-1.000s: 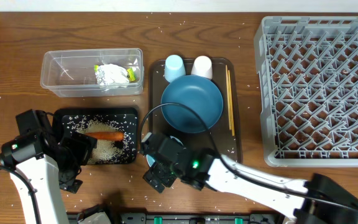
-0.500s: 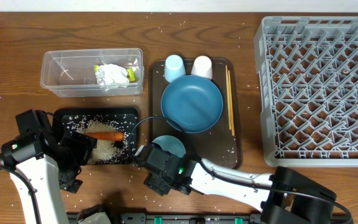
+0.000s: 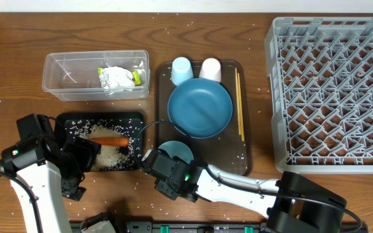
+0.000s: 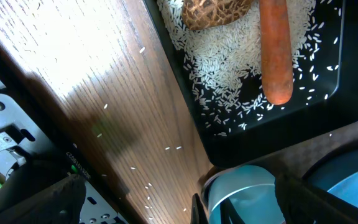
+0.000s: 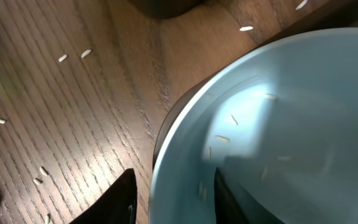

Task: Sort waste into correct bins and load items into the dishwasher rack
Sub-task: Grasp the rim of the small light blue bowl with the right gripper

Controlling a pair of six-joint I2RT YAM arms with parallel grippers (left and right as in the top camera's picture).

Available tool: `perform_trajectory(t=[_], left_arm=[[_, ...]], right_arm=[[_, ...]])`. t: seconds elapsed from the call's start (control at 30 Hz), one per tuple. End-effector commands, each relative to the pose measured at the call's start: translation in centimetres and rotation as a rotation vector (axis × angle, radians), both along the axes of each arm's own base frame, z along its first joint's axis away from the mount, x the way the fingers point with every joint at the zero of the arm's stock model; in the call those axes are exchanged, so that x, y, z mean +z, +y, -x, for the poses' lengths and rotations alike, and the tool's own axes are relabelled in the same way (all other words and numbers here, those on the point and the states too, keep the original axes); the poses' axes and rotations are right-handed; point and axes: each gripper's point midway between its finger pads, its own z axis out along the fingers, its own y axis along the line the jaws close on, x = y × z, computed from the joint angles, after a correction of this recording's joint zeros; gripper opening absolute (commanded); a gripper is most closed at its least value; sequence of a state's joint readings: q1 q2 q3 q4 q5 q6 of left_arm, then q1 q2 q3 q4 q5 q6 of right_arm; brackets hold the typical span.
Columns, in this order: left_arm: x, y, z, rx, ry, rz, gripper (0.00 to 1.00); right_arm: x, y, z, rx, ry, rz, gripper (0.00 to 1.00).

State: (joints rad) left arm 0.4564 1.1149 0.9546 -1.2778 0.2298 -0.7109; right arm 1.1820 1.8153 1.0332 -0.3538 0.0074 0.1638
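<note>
A light-blue bowl sits at the near end of the brown serving tray. My right gripper straddles its near-left rim, closing: one finger stands outside with a thin gap to the rim, the other inside the bowl. My left gripper hangs wide open and empty over the black tray, which holds the carrot, a brown lump and rice. The wrapper lies in the clear tub.
On the brown tray stand a light-blue cup and a white cup, with the dark-blue plate and chopsticks beside them. The grey dishwasher rack fills the right side. Rice grains are scattered over the wood.
My right gripper has lowered to the bowl's rim, and its jaws have narrowed around that rim. The left arm has not moved.
</note>
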Motion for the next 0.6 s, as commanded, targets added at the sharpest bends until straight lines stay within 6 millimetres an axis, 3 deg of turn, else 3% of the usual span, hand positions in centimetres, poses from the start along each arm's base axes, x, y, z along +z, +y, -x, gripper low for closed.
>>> perform_trajectory(t=[0.0, 0.5, 0.57], left_arm=[[-0.1, 0.2, 0.2, 0.018, 0.011, -0.005, 0.98], [-0.1, 0.2, 0.2, 0.018, 0.011, -0.005, 0.98], [-0.1, 0.2, 0.2, 0.018, 0.011, -0.005, 0.98]], right_arm=[[0.4, 0.6, -0.4, 0.001, -0.022, -0.004, 0.31], [1.1, 1.2, -0.6, 0.0, -0.027, -0.02, 0.01], [1.5, 1.3, -0.6, -0.002, -0.022, -0.012, 0.01]])
